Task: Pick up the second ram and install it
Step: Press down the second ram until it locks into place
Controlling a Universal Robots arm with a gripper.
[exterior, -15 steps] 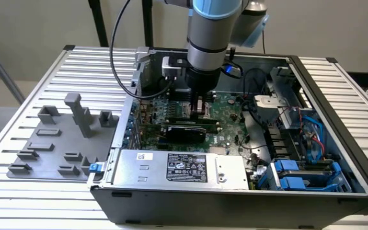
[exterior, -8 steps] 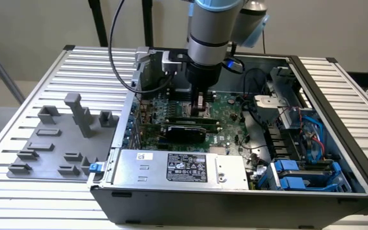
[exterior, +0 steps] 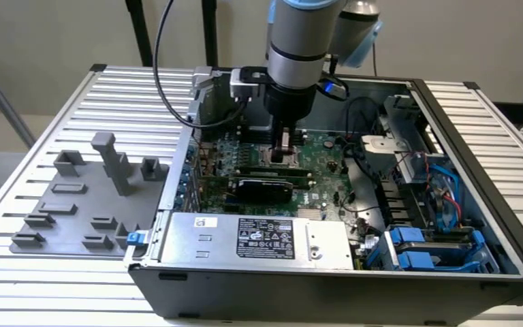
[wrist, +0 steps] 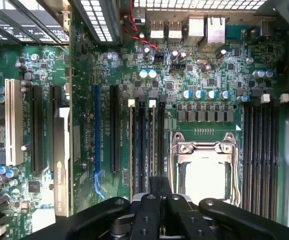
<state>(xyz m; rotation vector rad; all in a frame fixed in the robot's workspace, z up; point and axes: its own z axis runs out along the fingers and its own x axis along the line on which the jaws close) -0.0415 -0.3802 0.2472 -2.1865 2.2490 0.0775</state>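
Note:
My gripper (exterior: 283,155) hangs low inside the open computer case, over the memory slots of the green motherboard (exterior: 323,158). In the wrist view, the gripper (wrist: 160,194) has its fingers close together, shut on nothing. The ram is seen edge-on as a thin dark stick lying along a slot just beside the silver processor socket (wrist: 204,172). In the exterior view it shows as a narrow green strip (exterior: 266,167) right under the fingers. Another stick (wrist: 139,150) stands in the neighbouring slot.
A chunky black card (exterior: 261,185) lies just in front of the gripper, with the silver power supply (exterior: 252,238) nearer still. Cables and blue drive brackets (exterior: 425,238) crowd the exterior view's right. A grey holder fixture (exterior: 89,197) sits on the table at the exterior view's left.

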